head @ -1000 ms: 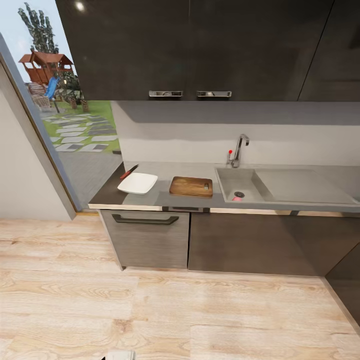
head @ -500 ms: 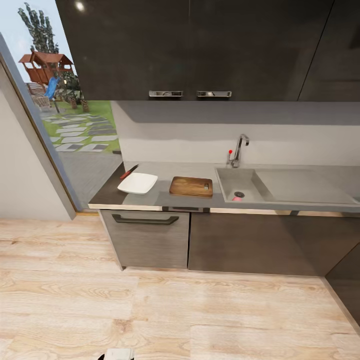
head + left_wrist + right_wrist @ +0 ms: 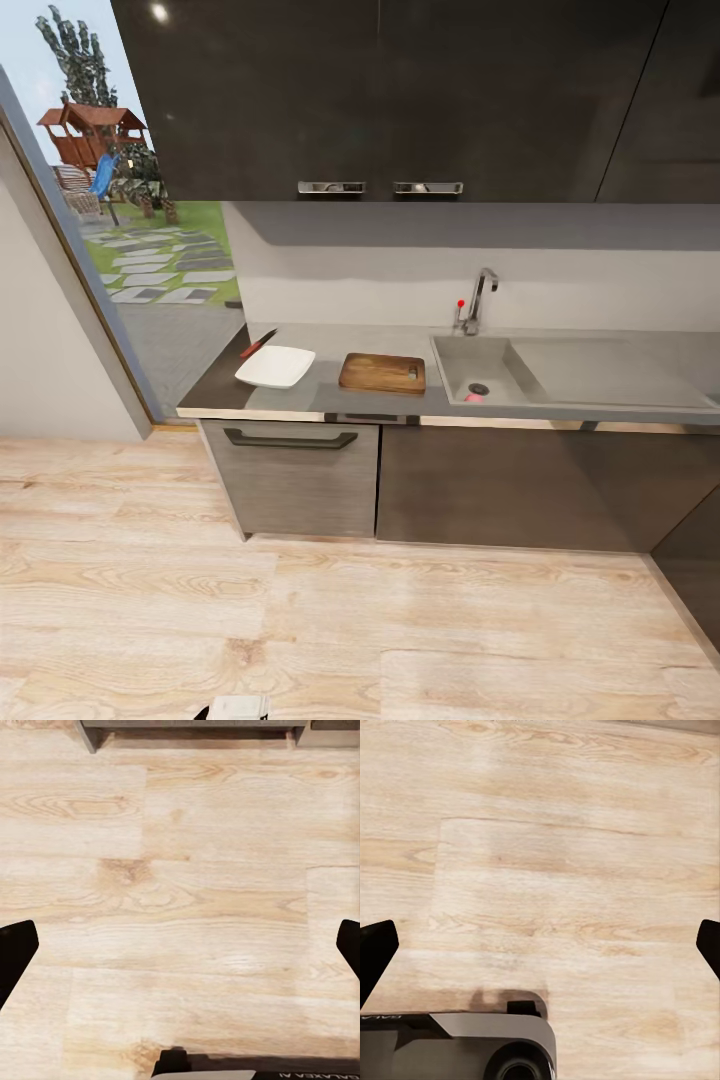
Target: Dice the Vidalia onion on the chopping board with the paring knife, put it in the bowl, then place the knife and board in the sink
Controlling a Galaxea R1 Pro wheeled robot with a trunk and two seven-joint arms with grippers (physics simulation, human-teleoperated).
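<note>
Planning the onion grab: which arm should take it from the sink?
Probably right. The sink with the pink onion lies right of the board. Both grippers hang open over the floor, neither one near the counter.

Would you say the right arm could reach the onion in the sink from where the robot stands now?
Probably not yet. The onion lies by the drain in the sink, across a stretch of wooden floor, and the right gripper hangs open over floorboards, so the robot likely has to roll closer first.
</note>
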